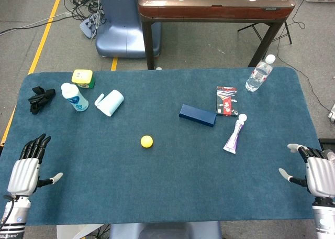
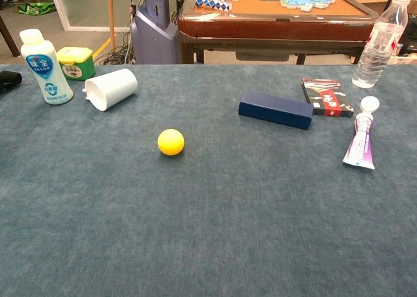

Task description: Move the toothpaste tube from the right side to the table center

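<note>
The toothpaste tube is purple with a white cap and lies flat on the blue table cloth, right of centre, cap pointing away from me. My right hand hovers at the table's right front edge, well to the right of the tube, fingers spread and holding nothing. At the left front edge my left hand is likewise empty with its fingers extended. Neither hand shows in the chest view.
A dark blue box and a red-black pack lie just behind the tube. A yellow ball sits near the centre. A water bottle, a tipped white cup, a white bottle, a green-yellow tub and a black item lie further back.
</note>
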`<state>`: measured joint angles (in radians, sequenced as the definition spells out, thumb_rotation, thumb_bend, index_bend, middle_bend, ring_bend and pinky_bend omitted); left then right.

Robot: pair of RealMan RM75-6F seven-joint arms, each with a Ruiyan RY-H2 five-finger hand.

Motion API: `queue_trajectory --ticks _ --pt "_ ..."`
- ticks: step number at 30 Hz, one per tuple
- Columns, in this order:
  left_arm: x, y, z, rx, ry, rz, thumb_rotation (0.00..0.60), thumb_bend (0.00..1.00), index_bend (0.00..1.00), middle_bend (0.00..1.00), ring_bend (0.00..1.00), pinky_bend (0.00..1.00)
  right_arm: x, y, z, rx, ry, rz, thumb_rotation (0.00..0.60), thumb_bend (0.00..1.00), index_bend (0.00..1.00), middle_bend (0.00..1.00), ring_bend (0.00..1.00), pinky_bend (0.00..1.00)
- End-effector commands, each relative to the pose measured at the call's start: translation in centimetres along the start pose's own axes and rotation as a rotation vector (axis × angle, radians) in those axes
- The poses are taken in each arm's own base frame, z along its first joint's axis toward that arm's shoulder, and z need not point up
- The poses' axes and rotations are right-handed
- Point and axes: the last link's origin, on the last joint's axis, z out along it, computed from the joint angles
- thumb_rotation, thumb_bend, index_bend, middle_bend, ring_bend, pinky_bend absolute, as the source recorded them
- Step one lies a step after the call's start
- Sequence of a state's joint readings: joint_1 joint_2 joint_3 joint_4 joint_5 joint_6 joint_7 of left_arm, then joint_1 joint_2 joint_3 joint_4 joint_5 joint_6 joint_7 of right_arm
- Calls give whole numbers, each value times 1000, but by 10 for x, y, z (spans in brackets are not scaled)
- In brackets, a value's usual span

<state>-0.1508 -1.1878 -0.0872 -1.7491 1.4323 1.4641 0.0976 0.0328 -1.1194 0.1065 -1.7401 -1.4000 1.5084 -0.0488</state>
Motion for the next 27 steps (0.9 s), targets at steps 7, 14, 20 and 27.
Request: queue_trajectory --ticks 7,14,20,27 --pt "-1 1 -1 -4 1 -1 600 0 0 0 0 15 -2 -3 4 18 -13 0 600 122 322 396 321 261" --pt "0 0 -2 1 5 -2 600 0 0 0 0 15 -1 -13 13 87 -50 -8 600 122 322 396 320 261" --pt "0 0 -3 2 5 0 600 0 0 0 0 15 -3 -12 21 79 -78 -43 600 122 322 396 321 260" --pt "-3 0 -3 0 -12 -3 600 0 0 0 0 15 -8 -11 58 70 -181 -101 600 122 322 396 323 261"
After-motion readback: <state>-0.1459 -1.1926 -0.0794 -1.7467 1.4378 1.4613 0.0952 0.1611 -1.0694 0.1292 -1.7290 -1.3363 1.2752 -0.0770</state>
